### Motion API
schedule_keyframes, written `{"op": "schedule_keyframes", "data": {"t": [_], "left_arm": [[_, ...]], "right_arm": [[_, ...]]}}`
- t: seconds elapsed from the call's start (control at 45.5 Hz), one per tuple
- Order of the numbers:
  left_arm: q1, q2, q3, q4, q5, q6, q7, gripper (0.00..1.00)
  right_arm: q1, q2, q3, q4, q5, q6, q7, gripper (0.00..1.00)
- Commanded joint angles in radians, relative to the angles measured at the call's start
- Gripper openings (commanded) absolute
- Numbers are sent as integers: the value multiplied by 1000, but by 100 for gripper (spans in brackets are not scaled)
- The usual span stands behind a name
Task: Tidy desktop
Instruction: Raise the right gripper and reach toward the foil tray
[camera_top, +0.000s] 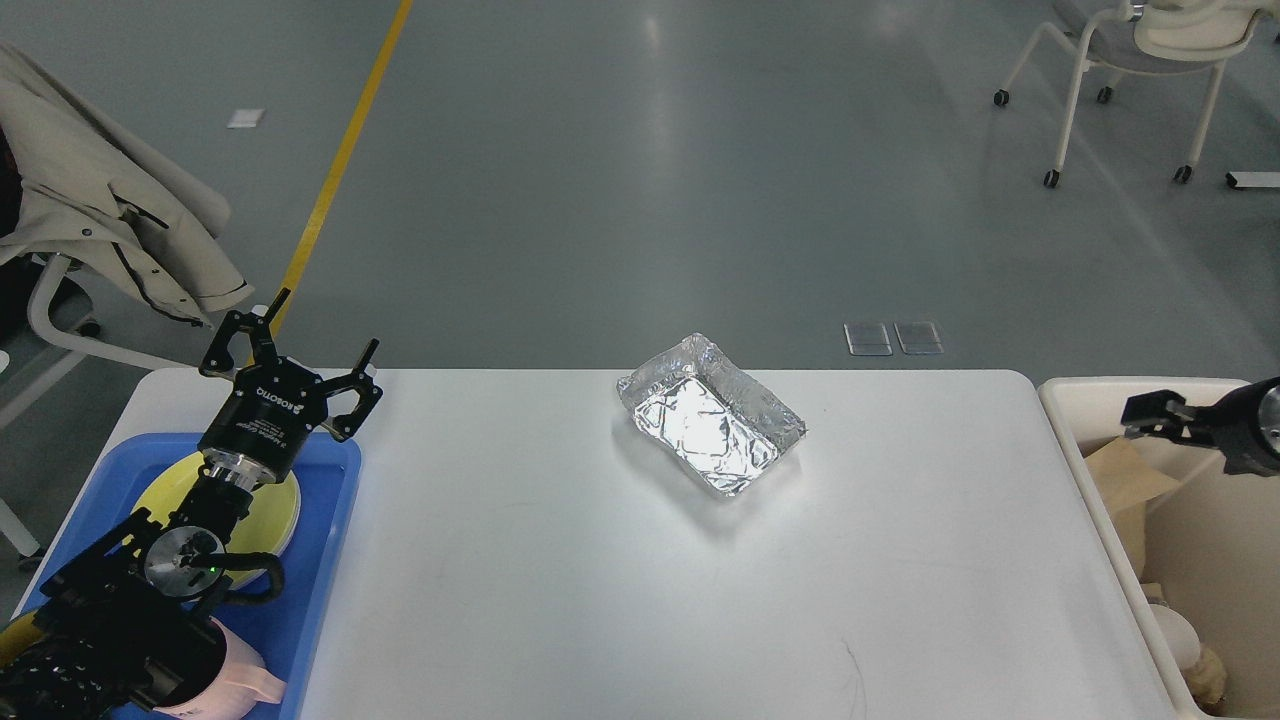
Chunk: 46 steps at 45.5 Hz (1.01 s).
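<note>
Left gripper (300, 350) hovers with fingers spread above the blue plastic tray (330, 560); right gripper (1150, 412), state unclear, hangs over the cream bin (1090, 470). Between them, the wide white table (620, 580) runs left to right.

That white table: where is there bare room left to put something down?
The desktop is bare between the blue tray and the foil tray, across its near half right of the blue tray, and from the foil tray to the cream bin. The left end is crowded: yellow plate, left claw.
</note>
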Motion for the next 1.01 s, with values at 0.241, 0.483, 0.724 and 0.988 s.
{"op": "schedule_keyframes", "data": {"t": [0.241, 0.483, 0.724, 0.988], "left_arm": [[0, 0, 0, 0, 0, -2, 0, 100], [0, 0, 0, 0, 0, 0, 0, 100], [0, 0, 0, 0, 0, -2, 0, 100], [0, 0, 0, 0, 0, 0, 0, 100]], "right_arm": [[1000, 58, 88, 397, 45, 557, 67, 100], [809, 93, 19, 339, 48, 445, 55, 100], [83, 529, 31, -282, 584, 142, -72, 100], [-325, 684, 307, -574, 752, -114, -275, 100]]}}
